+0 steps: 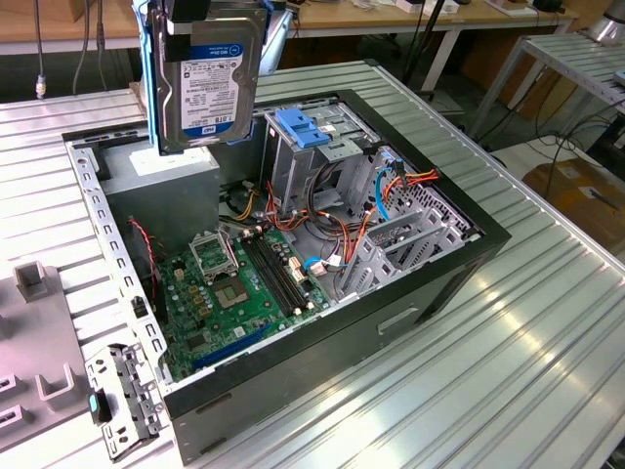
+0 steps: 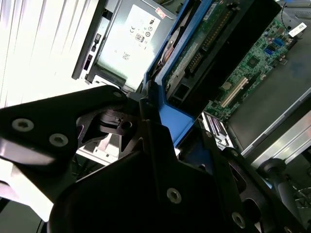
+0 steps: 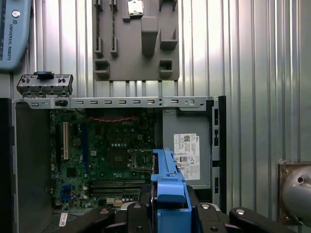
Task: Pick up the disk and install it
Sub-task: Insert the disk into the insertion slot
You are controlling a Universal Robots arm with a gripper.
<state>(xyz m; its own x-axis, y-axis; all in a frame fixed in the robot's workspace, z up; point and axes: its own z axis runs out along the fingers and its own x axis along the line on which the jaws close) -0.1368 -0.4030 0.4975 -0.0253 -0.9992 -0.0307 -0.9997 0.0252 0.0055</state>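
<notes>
I held the disk (image 1: pixel 210 98), a flat rectangular silver-metal hard drive with a white-and-dark printed label and blue plastic rails along its edges, in my gripper (image 1: pixel 215 29). My black fingers (image 2: pixel 148 121) were pinching it from both sides near its upper end, so it hung in the air, clear of everything below. In the exterior view it stood upright with its label facing the camera. It was in front of the large grey metal box with a white sticker (image 1: pixel 161 181), which sat in one corner of the open black-walled computer case (image 1: pixel 410 293). The case lay on its side on the ribbed aluminium table (image 1: pixel 518 371), its inside open upward.

In the first wrist view I looked down past the disk's blue end into the case. That end sat over the edge of the green motherboard (image 3: pixel 97 160), just beside the grey box's sticker. In the second wrist view the disk showed edge-on, with the grey box on one side of it and the motherboard on the other.

Inside the case, the tall grey metal drive cage with a blue plastic handle (image 1: pixel 301 132) on top stood apart from the disk, toward the exterior view's right. Orange, red and blue cables (image 1: pixel 371 225) were bundled beside the cage. A flat grey fixture plate (image 1: pixel 29 391) lay on the table outside the case, at the exterior view's left.
</notes>
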